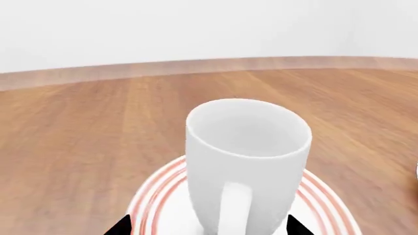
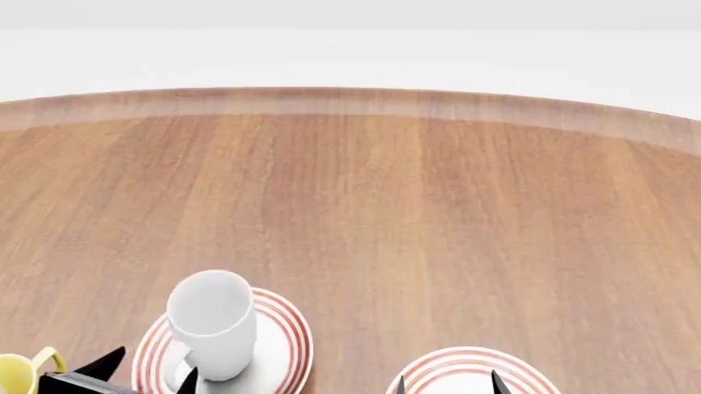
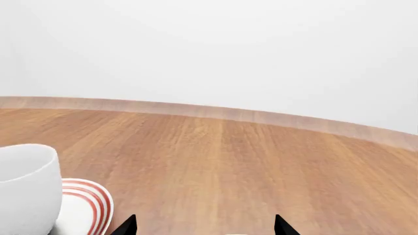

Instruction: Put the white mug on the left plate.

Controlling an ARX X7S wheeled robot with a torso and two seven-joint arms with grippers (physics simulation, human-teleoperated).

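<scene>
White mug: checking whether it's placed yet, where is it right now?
In the head view, the white mug stands upright on the left plate, lower left, beside the yellow mug.

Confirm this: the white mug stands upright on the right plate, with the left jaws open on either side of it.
Wrong plate. The head view shows the white mug standing upright on the left plate; the right plate carries nothing visible. The rest holds: the left gripper is open on either side of it.

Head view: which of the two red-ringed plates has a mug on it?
The left plate carries the white mug, standing upright. The right plate, at the view's bottom edge, shows no mug.
</scene>
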